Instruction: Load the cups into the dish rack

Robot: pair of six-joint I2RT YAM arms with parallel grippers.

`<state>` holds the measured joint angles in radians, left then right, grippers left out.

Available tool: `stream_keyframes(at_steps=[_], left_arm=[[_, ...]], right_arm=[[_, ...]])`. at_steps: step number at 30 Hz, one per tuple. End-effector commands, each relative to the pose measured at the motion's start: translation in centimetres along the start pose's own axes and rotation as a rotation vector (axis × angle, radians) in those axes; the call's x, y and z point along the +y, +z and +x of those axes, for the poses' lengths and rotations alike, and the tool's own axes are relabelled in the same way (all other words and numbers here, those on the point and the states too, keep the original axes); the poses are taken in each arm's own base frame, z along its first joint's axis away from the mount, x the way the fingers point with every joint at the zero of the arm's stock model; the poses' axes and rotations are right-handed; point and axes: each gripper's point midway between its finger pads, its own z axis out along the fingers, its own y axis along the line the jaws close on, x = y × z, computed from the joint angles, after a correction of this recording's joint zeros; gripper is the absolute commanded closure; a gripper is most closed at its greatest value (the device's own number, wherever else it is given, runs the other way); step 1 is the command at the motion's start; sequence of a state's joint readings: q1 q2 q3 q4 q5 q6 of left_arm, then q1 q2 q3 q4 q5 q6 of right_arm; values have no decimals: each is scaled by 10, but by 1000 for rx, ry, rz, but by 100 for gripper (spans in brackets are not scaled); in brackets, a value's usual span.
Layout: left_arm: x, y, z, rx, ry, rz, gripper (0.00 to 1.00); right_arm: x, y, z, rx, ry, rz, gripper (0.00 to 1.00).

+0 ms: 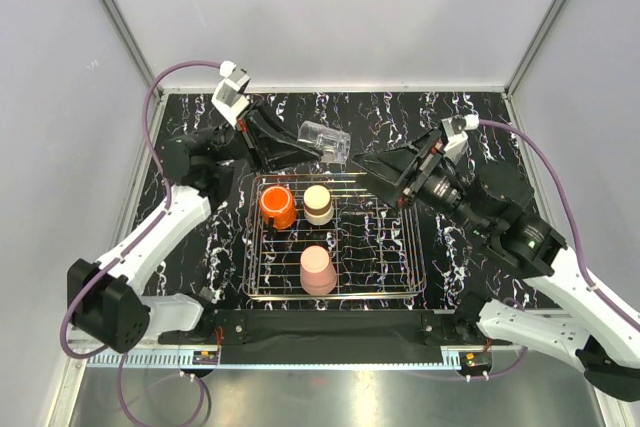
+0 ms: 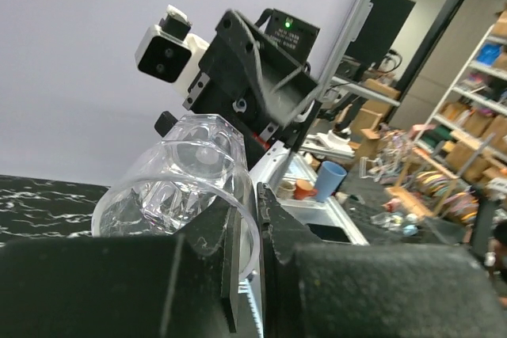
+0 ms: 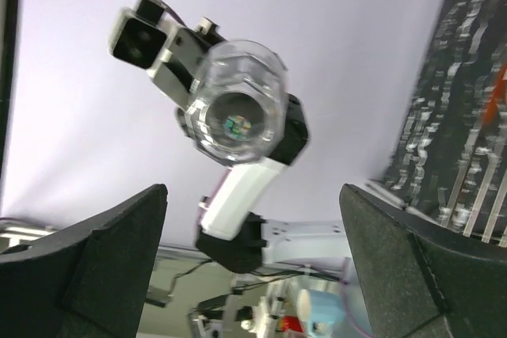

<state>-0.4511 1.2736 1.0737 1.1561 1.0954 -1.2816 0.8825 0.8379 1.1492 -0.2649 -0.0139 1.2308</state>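
Note:
My left gripper [image 1: 300, 149] is shut on the rim of a clear glass [image 1: 328, 141] and holds it on its side in the air above the far edge of the dish rack [image 1: 414, 247]. In the left wrist view the glass [image 2: 178, 184] has its rim pinched between the fingers [image 2: 277, 219]. My right gripper [image 1: 368, 167] is open and empty, just right of the glass and facing it. The right wrist view shows the glass base [image 3: 238, 104] ahead of the open fingers [image 3: 103, 251]. In the rack stand an orange cup [image 1: 277, 205], a cream cup [image 1: 318, 204] and a pink tumbler [image 1: 318, 269]. No second clear glass shows.
The rack sits in the middle of the black marbled table [image 1: 470, 117]. Grey walls [image 1: 330, 7] close in the back and sides. A black strip [image 1: 320, 325] runs along the near edge between the arm bases.

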Motion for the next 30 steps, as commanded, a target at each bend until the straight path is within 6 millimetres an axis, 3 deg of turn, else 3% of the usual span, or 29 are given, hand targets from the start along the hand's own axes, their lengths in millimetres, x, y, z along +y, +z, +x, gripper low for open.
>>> stream_keyframes(at_steps=[1, 5, 11, 19, 30], left_arm=[[1, 0, 2, -13, 161, -17, 100], [-8, 2, 8, 5, 222, -5, 100], [-18, 5, 19, 35, 262, 51, 100], [-20, 4, 25, 58, 277, 72, 100], [-31, 5, 31, 68, 313, 120, 100]], right_arm=[[30, 8, 4, 41, 84, -134, 2], [50, 12, 7, 72, 172, -236, 2], [50, 29, 18, 155, 230, -206, 3], [48, 17, 14, 123, 237, -192, 3], [25, 11, 15, 108, 279, -111, 11]])
